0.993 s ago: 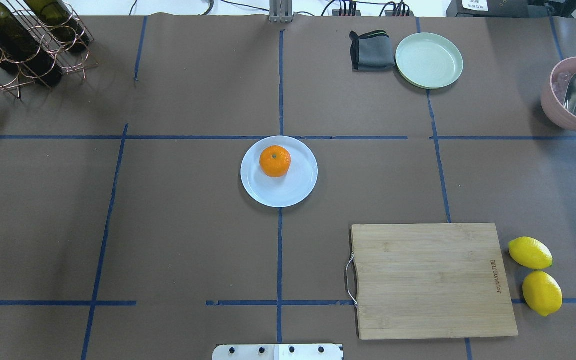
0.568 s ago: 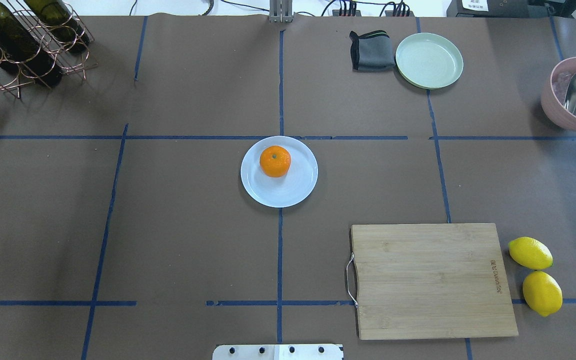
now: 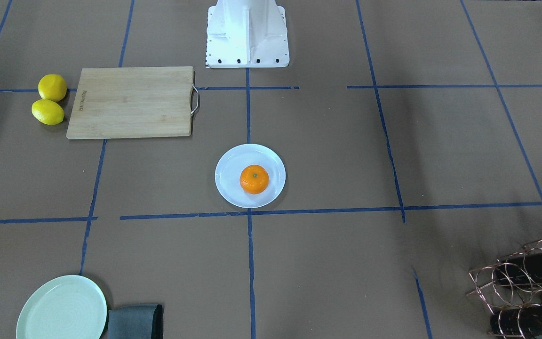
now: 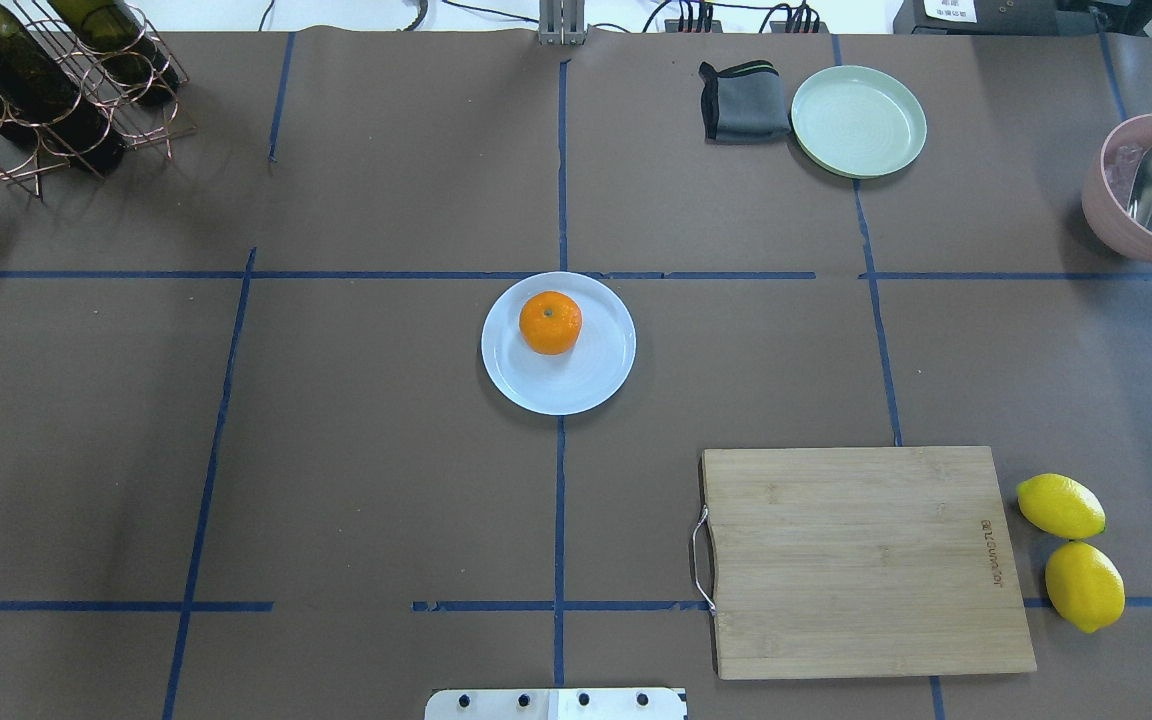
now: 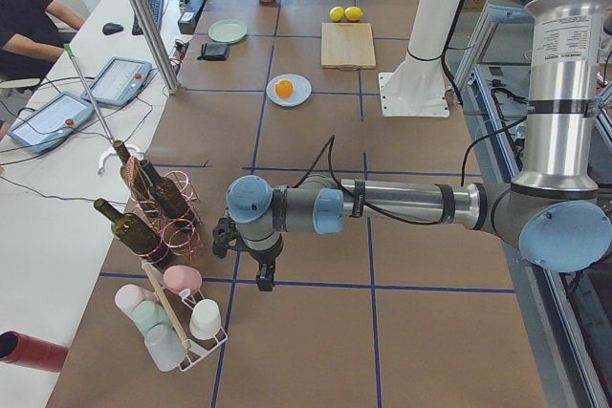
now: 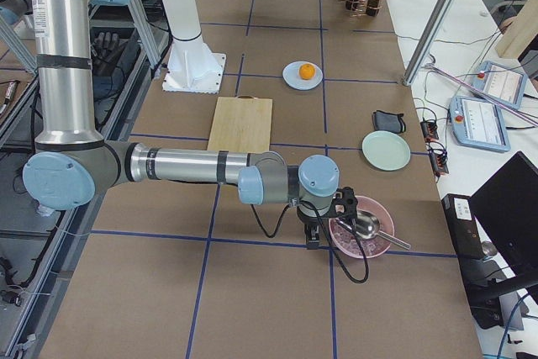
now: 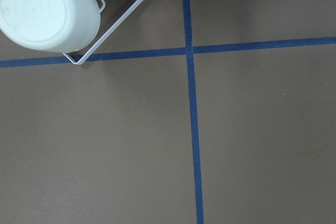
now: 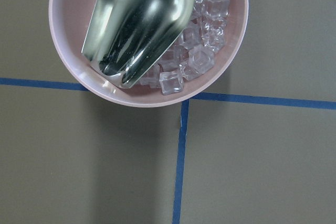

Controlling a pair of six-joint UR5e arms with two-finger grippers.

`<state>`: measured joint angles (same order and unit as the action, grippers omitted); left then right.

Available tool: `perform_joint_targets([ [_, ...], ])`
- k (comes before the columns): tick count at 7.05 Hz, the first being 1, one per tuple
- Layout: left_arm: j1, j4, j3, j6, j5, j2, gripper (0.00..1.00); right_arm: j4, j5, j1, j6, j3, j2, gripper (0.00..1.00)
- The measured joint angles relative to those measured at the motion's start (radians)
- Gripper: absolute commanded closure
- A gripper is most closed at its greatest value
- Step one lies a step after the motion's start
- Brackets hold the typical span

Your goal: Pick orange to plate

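The orange (image 4: 550, 322) rests on the pale bluish-white plate (image 4: 600, 385) at the table's centre, slightly toward its far-left part. The front-facing view shows the same orange (image 3: 254, 179) on that plate (image 3: 227, 165). No arm is near them. My left gripper (image 5: 260, 280) hangs far off at the table's left end beside a bottle rack; it shows only in the left side view, so I cannot tell its state. My right gripper (image 6: 311, 238) hovers at the right end next to a pink bowl, seen only in the right side view, and its state is equally unclear.
A bamboo cutting board (image 4: 866, 560) lies front right with two lemons (image 4: 1071, 550) beside it. A mint-green plate (image 4: 858, 121) and grey cloth (image 4: 742, 101) sit at the back right. A pink bowl (image 8: 68, 61) holds ice and a metal scoop. A wine rack (image 4: 46, 90) stands back left.
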<state>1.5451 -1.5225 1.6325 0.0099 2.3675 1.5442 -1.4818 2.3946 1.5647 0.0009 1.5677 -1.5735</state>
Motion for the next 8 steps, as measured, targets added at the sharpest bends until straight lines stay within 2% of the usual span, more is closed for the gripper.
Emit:
perform_joint_targets([
  [8,0.002,-0.007,0.001,-0.016,0.001,0.003,0.0,0.0,0.0,0.005,-0.001,0.0,0.001,0.0],
])
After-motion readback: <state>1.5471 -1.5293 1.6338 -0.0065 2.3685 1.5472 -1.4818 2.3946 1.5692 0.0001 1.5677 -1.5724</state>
